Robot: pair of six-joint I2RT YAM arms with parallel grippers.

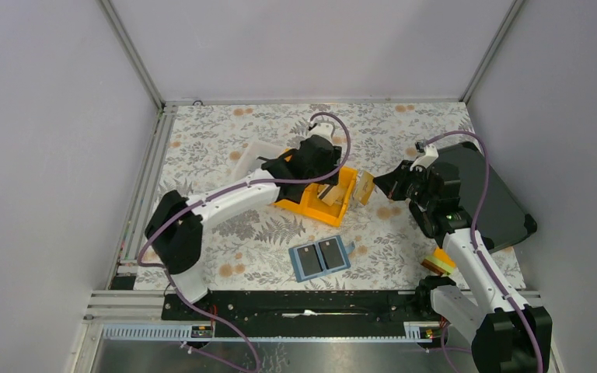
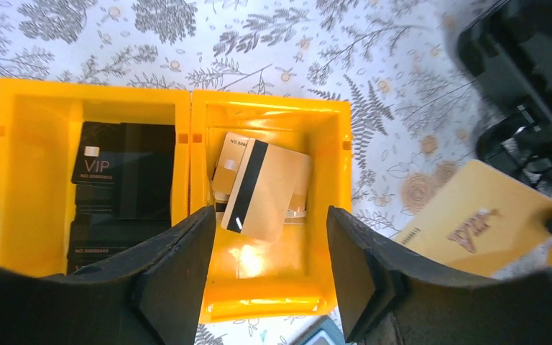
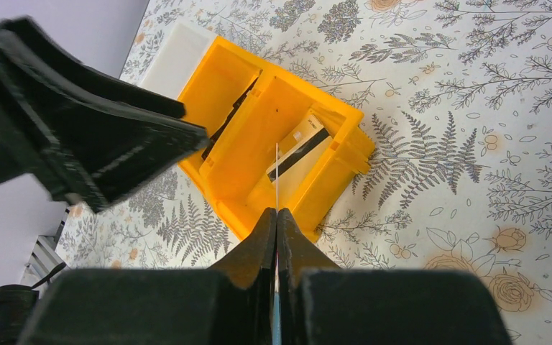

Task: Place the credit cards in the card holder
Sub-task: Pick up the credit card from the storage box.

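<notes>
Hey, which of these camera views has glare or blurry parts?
Left wrist view: glare on the orange bin floor, its own fingers soft. Right wrist view: the left arm is blurred, tablecloth sharp, gold card only a thin edge-on line. Top view: evenly lit, no strong glare.

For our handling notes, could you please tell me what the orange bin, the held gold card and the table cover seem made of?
The orange bin looks like rigid moulded plastic, glossy: its floor mirrors the light. The gold card seems thin stiff plastic with a satin metallic sheen. The table cover is a matte floral-printed sheet; cloth or vinyl, I cannot tell.
</notes>
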